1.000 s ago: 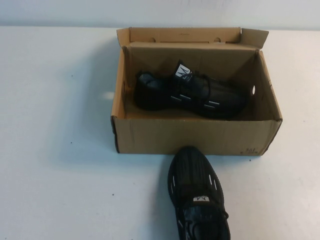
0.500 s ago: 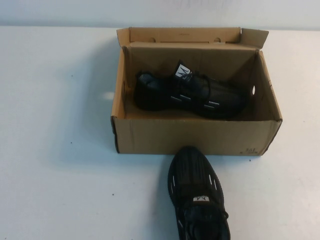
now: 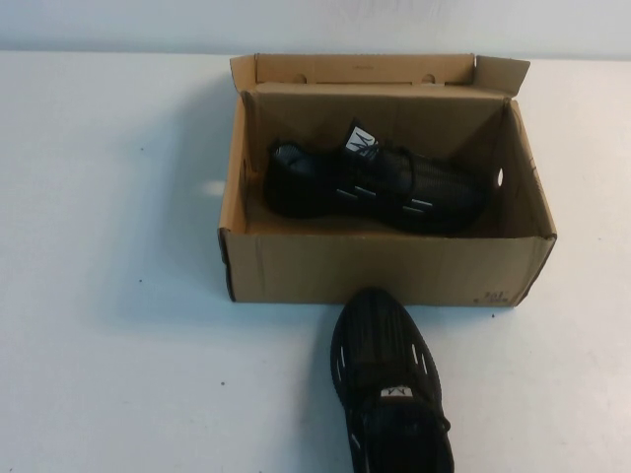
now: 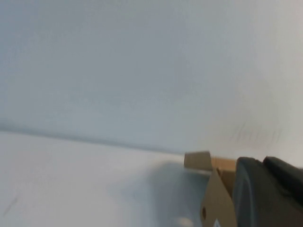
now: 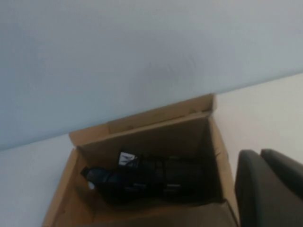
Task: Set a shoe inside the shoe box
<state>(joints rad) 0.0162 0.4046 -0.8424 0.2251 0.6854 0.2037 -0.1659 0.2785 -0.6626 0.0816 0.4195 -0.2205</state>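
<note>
The brown cardboard shoe box (image 3: 385, 268) stands open at the table's middle, lid flap folded back. One black knit shoe (image 3: 380, 182) lies on its side inside it, white tongue tag up. It also shows in the right wrist view (image 5: 151, 182), inside the box (image 5: 156, 116). The second identical shoe (image 3: 387, 379) stands on the table just in front of the box, toe toward the front wall. Neither gripper shows in the high view. My left gripper (image 4: 262, 163) is shut and empty, left of the box (image 4: 215, 198). My right gripper (image 5: 259, 155) is shut and empty, held off the box's near right.
The white table (image 3: 108, 296) lies to the left and right of the box. A pale wall (image 3: 315, 25) runs behind the table's far edge. The front shoe's heel runs out of the high view at the bottom.
</note>
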